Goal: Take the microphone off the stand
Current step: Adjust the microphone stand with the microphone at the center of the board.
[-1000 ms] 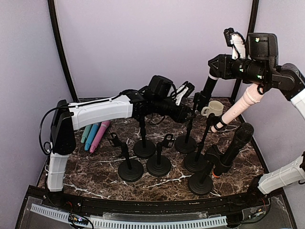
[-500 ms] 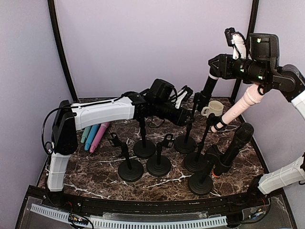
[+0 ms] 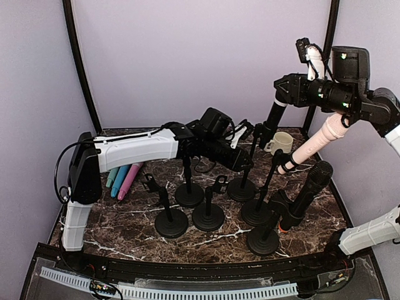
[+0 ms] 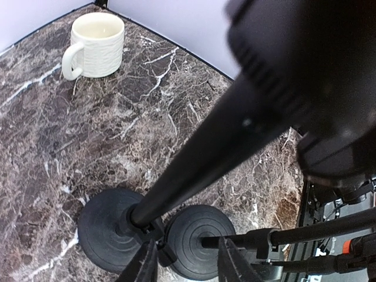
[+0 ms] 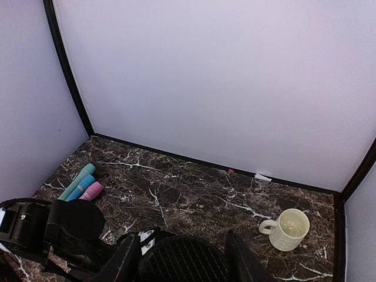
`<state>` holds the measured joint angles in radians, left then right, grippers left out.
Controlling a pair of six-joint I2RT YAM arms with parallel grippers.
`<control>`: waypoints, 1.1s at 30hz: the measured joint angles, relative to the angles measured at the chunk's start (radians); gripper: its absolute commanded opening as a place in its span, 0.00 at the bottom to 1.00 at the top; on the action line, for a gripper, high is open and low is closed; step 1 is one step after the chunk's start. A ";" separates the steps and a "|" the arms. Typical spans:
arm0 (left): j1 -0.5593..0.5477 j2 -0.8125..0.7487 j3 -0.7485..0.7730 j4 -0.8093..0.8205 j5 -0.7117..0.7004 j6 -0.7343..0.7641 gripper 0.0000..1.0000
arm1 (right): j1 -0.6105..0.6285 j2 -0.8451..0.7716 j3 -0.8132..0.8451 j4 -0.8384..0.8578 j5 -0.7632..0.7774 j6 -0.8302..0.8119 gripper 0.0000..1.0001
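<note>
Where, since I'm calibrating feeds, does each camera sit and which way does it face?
Top external: above, behind the left arm and right arm, facing down across the marble table; both show.
Left wrist: low by a stand, facing down its pole; own jaws at bottom edge.
Right wrist: raised high, facing the back wall and table; own jaws holding the black microphone.
Shared: cream mug, in all three.

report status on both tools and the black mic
Right tool shut on black microphone, raised at an angle. Left tool around its stand pole, grip unclear. Mic's lower end near stand top, clearance unclear; other stands crowd close.
</note>
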<state>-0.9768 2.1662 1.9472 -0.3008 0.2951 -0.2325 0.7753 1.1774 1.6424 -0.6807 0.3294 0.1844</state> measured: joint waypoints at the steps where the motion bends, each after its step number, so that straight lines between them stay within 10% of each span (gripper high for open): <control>1: -0.001 0.000 0.000 -0.004 0.000 -0.002 0.34 | 0.000 0.000 0.000 0.000 0.000 0.000 0.00; 11: -0.016 -0.027 -0.101 0.019 -0.050 -0.050 0.55 | 0.000 -0.006 -0.010 0.008 -0.001 -0.003 0.00; 33: -0.022 -0.090 -0.201 0.166 -0.105 -0.190 0.40 | 0.000 -0.010 -0.018 0.019 -0.001 -0.003 0.00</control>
<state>-0.9985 2.0758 1.7462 -0.1352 0.1902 -0.4221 0.7757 1.1675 1.6245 -0.6621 0.3283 0.1814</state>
